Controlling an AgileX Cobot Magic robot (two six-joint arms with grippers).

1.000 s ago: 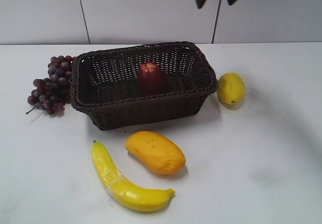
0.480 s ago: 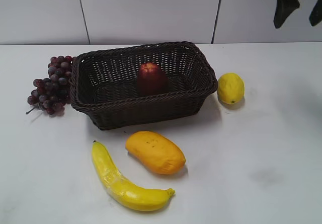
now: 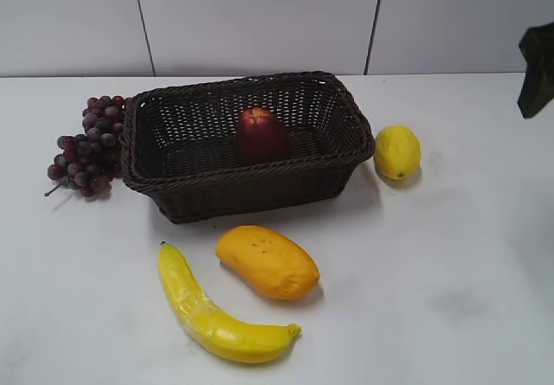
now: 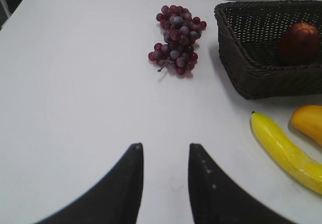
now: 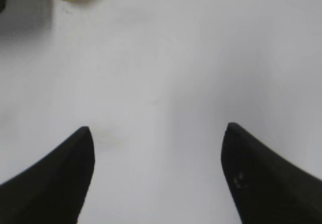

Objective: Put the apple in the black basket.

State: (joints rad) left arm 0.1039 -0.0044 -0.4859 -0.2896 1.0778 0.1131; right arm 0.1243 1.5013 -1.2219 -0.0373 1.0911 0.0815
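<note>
No writing is readable anywhere. The dark red glossy apple (image 3: pixel 259 133) sits inside the dark woven wicker basket (image 3: pixel 251 182), its base hidden behind the rim. Right of the basket, the right gripper (image 5: pixel 157 133) is spread wide, empty; the left gripper (image 4: pixel 165 152) is slightly parted, empty.

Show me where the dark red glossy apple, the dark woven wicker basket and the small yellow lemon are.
dark red glossy apple (image 3: pixel 260 134), exterior view, front face.
dark woven wicker basket (image 3: pixel 251 190), exterior view, near side wall.
small yellow lemon (image 3: pixel 397 151), exterior view, middle of peel.
</note>
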